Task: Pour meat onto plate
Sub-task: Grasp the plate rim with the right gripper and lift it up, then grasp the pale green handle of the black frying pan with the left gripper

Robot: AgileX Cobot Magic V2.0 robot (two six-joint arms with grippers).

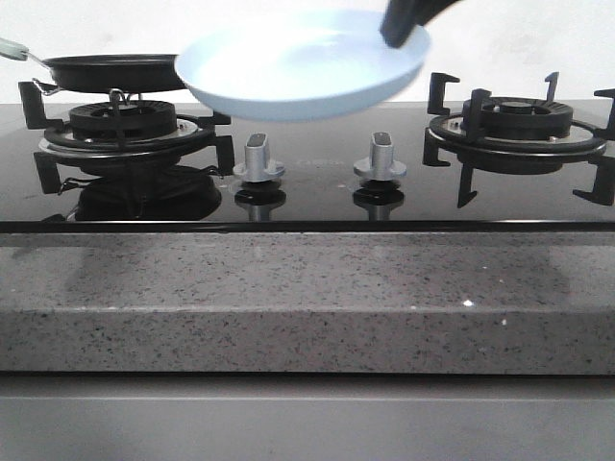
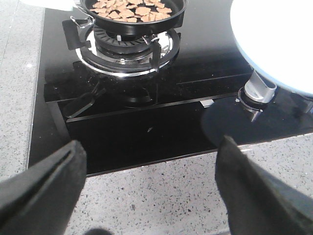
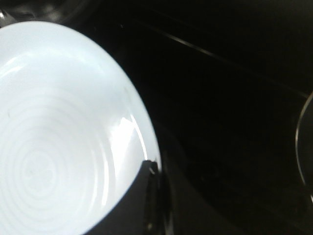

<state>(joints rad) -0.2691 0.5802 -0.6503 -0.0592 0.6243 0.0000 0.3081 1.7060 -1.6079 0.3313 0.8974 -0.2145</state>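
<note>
The pale-blue plate (image 1: pixel 303 65) hangs in the air over the middle of the hob, tilted a little. My right gripper (image 1: pixel 404 34) is shut on its right rim; in the right wrist view one dark finger (image 3: pixel 139 196) lies over the rim of the plate (image 3: pixel 58 132). The black frying pan (image 1: pixel 110 70) sits on the left burner, and the meat (image 2: pixel 132 9) fills it as small reddish-brown pieces. My left gripper (image 2: pixel 149 161) is open and empty above the stone counter's front, well short of the pan. The plate's edge (image 2: pixel 279 39) also shows in the left wrist view.
Two grey knobs (image 1: pixel 259 158) (image 1: pixel 381 156) stand on the black glass hob. An empty burner with black pan supports (image 1: pixel 519 125) is at the right. The pan's pale handle (image 1: pixel 12 46) points off to the left. A speckled stone counter (image 1: pixel 307 298) runs along the front.
</note>
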